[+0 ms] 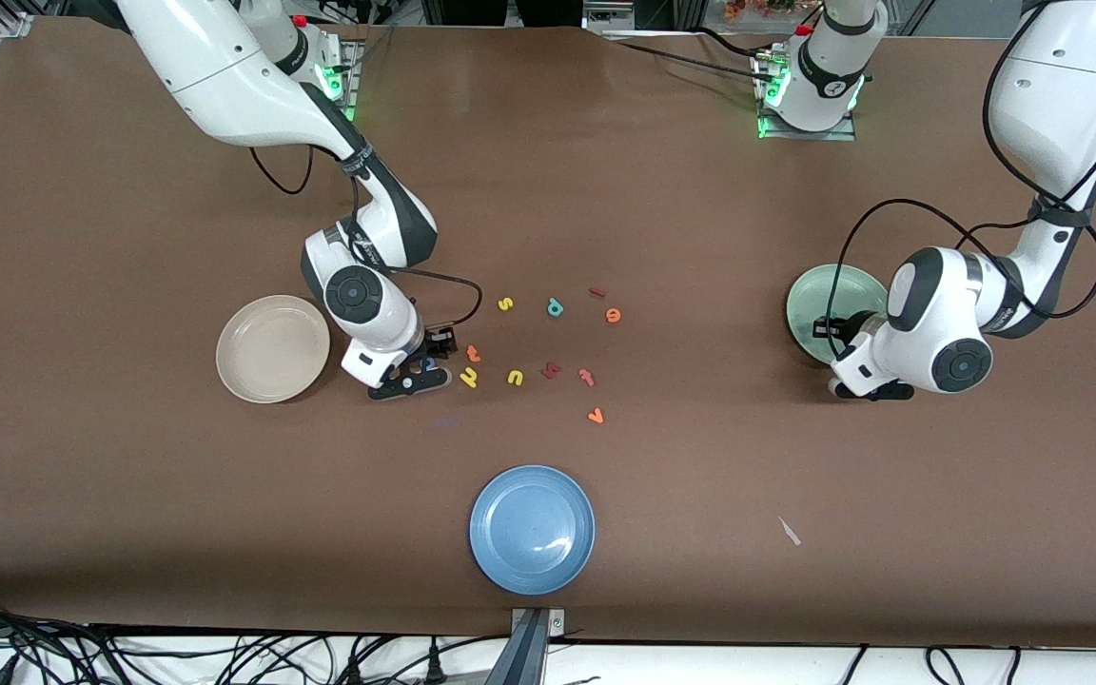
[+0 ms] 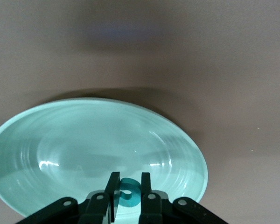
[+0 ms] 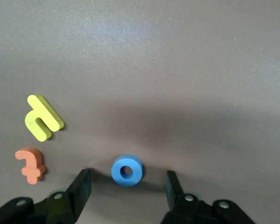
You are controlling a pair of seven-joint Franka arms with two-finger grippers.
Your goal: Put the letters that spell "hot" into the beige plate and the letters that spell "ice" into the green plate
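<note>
My right gripper (image 1: 427, 362) is down at the table, open, with its fingers on either side of the blue "o" (image 3: 127, 170) and not touching it. The yellow "h" (image 3: 43, 117) and orange "t" (image 3: 31, 164) lie close beside it. The beige plate (image 1: 272, 348) sits just past this gripper toward the right arm's end of the table. My left gripper (image 2: 129, 183) hangs over the green plate (image 2: 60, 140), shut on the teal "c" (image 2: 129, 192). The dark red "i" (image 1: 596, 292) and orange "e" (image 1: 613, 315) lie mid-table.
Other loose letters lie mid-table: a yellow "s" (image 1: 505, 303), teal "p" (image 1: 555, 306), yellow "u" (image 1: 515, 378), pinkish "t" (image 1: 587, 377) and orange "v" (image 1: 596, 415). A blue plate (image 1: 532, 529) sits nearer the front camera. A small white scrap (image 1: 789, 531) lies near the front edge.
</note>
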